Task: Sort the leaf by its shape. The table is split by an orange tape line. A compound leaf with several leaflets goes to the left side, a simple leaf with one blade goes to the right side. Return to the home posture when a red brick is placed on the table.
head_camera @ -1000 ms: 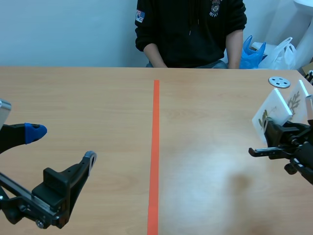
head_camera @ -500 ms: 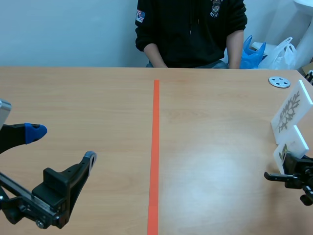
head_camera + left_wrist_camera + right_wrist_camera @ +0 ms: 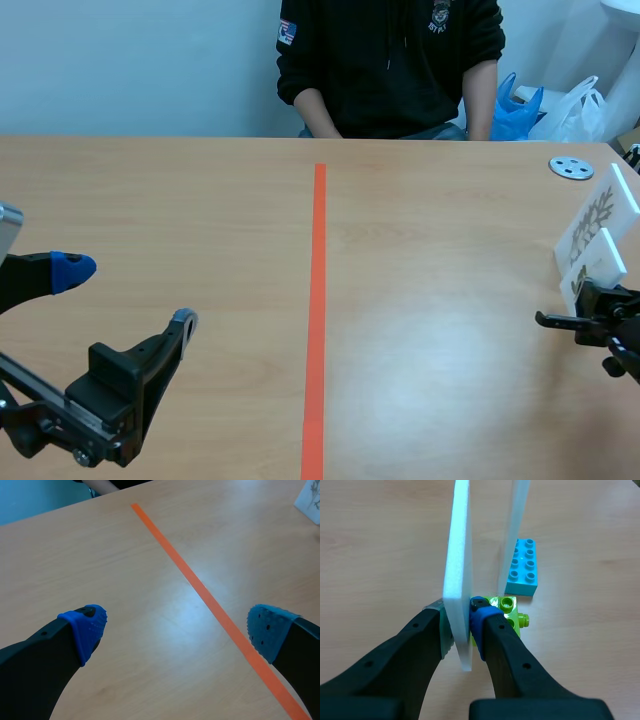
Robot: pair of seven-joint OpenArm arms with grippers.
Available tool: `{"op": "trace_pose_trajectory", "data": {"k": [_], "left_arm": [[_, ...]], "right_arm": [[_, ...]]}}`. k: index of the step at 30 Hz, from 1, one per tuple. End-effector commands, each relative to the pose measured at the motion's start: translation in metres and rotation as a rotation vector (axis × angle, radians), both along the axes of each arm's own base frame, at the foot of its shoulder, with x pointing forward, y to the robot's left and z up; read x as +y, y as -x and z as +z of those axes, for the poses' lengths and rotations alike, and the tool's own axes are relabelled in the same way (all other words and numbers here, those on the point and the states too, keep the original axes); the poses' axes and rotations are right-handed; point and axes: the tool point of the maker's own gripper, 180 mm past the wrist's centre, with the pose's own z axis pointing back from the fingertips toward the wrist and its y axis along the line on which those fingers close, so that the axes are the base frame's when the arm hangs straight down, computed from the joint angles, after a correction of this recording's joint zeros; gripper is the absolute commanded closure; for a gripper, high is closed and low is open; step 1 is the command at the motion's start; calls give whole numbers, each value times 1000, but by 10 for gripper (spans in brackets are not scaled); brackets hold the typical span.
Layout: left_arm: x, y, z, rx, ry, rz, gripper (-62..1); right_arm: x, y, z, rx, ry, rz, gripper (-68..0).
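Right pincer [image 3: 462, 622] tight on leaf card [image 3: 458, 555], green brick [image 3: 509, 612] beside; left pincer [image 3: 175, 627] wide, empty

1. A robotics lab or test room is suggested rather than a home.
2. A black left arm [image 3: 100, 395] and right arm [image 3: 612, 322] are seen at a wooden table [image 3: 200, 200], which is split by an orange tape line [image 3: 319, 300].
3. A plain pale wall [image 3: 130, 60] is seen behind, and a person [image 3: 390, 60] is seated across.
4. A white leaf card [image 3: 592, 262] and a turquoise toy brick [image 3: 521, 569] are set near the table's right edge.
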Motion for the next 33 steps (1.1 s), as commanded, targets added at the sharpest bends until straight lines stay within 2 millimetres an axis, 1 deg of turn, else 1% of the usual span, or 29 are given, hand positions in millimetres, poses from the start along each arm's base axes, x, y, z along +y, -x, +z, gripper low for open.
{"op": "trace_pose_trajectory", "data": {"k": [1, 5, 8, 14, 18, 31, 33], "left_arm": [[-3, -3, 11, -35, 19, -1, -602], [-3, -3, 11, -34, 19, -1, -602], [-3, -3, 11, -34, 19, -1, -602], [-3, -3, 11, -35, 19, -1, -602], [-3, -3, 11, -35, 19, -1, -602], [-3, -3, 11, -35, 19, -1, -602], [-3, -3, 11, -35, 19, -1, -602]], "right_arm": [[-11, -10, 13, -38, 24, -6, -17], [-16, -15, 8, -33, 14, -25, -17], [-21, -20, 8, -40, 24, -47, -17], [-24, -26, 10, -44, 40, -57, -18], [-24, -27, 9, -41, 40, -58, -41], [-27, -19, 3, -23, 53, -70, -43], [-27, -18, 2, -20, 53, -70, -73]]}}
